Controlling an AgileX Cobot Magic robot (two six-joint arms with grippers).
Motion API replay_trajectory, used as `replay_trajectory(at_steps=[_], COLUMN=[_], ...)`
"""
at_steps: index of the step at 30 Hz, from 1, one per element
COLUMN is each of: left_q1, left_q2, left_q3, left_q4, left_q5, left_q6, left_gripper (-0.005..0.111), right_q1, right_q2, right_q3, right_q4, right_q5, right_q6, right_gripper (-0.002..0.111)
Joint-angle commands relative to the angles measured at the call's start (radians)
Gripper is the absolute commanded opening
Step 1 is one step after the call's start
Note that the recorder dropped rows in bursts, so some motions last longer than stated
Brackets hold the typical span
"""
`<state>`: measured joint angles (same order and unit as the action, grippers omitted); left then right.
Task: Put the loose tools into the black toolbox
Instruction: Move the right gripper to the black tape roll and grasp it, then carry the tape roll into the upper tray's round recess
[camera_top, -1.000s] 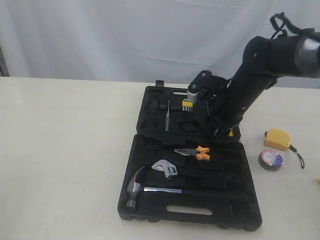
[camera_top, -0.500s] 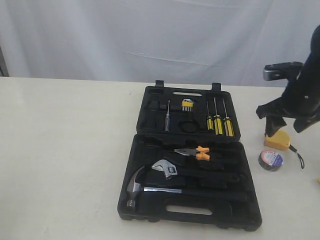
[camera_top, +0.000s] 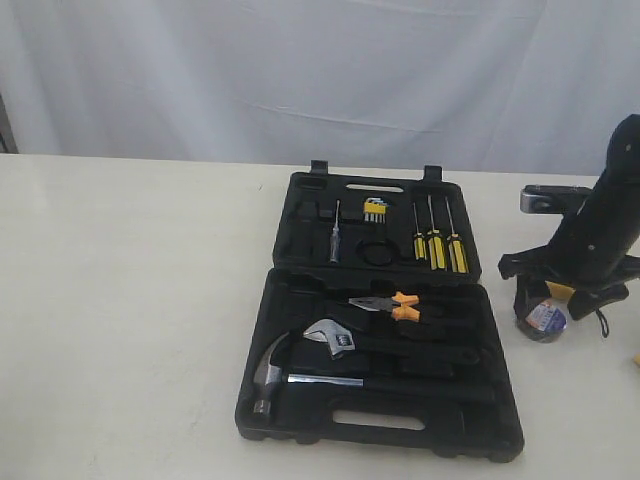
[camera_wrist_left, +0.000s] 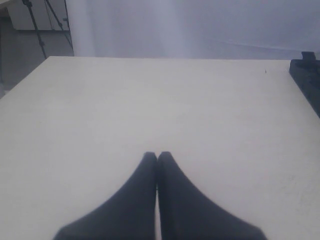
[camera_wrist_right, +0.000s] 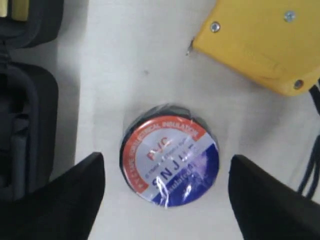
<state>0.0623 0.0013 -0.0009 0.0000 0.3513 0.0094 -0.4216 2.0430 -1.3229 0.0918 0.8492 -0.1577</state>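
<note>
My right jaws stand wide apart, one on each side of the tape roll (camera_wrist_right: 170, 161), not touching it. The roll lies flat on the surface (camera_wrist_left: 150, 100), near the tape measure (camera_wrist_right: 260, 40) and beside the open toolbox (camera_top: 500, 440). Inside lie pliers (camera_top: 392, 304), hammer (camera_top: 270, 372), wrench (camera_top: 330, 338) and screwdrivers (camera_top: 437, 245). My left jaws are pressed together. In the far view my arm covers most of the tape measure.

The right arm (camera_top: 600, 220) was matte black throughout, a thick, rounded link in a smooth casing. A small black block (camera_top: 553, 198) jutted from its left side. The right pincer (camera_wrist_right: 166, 162) had two broad black fingers, plain and unmarked, with blunt sloping edges. The left pincer (camera_wrist_left: 157, 156) was the same black, its two fingers wide at the base and curving inward to narrow rounded tips.
</note>
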Motion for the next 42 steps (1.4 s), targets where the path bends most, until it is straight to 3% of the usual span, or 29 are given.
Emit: replay_trajectory(at_steps=[1, 7, 9, 11, 16, 25, 33, 42], left_q1=[-0.004, -0.004, -0.004, -0.004, -0.004, -0.004, -0.004, -0.004], left_q2=[-0.001, -0.001, -0.001, -0.001, -0.001, -0.001, -0.001, -0.001], left_q3=[0.001, 0.001, 0.001, 0.001, 0.001, 0.001, 0.001, 0.001], left_q4=[0.0, 0.0, 0.0, 0.0, 0.0, 0.0, 0.0, 0.0], left_q5=[-0.009, -0.009, -0.009, -0.009, -0.009, -0.009, -0.009, -0.009], left_q6=[-0.002, -0.002, -0.002, -0.002, -0.002, -0.002, -0.002, -0.002], left_gripper=[0.0, 0.0, 0.0, 0.0, 0.0, 0.0, 0.0, 0.0], right_q1=[-0.004, -0.004, -0.004, -0.004, -0.004, 0.03, 0.19, 0.348], right_q2=[0.036, 0.047, 0.047, 0.047, 0.035, -0.091, -0.131, 0.029], right_q3=[0.004, 0.004, 0.004, 0.004, 0.004, -0.085, -0.204, -0.327], right_q4=[0.005, -0.001, -0.007, -0.007, -0.007, 0.064, 0.064, 0.056], right_q5=[-0.043, -0.06, -0.058, -0.056, -0.048, 0.042, 0.016, -0.114], right_q6=[-0.008, -0.008, -0.008, -0.008, -0.017, -0.069, -0.074, -0.06], right_gripper=[0.067, 0.066, 0.061, 0.049, 0.0, 0.0, 0.0, 0.0])
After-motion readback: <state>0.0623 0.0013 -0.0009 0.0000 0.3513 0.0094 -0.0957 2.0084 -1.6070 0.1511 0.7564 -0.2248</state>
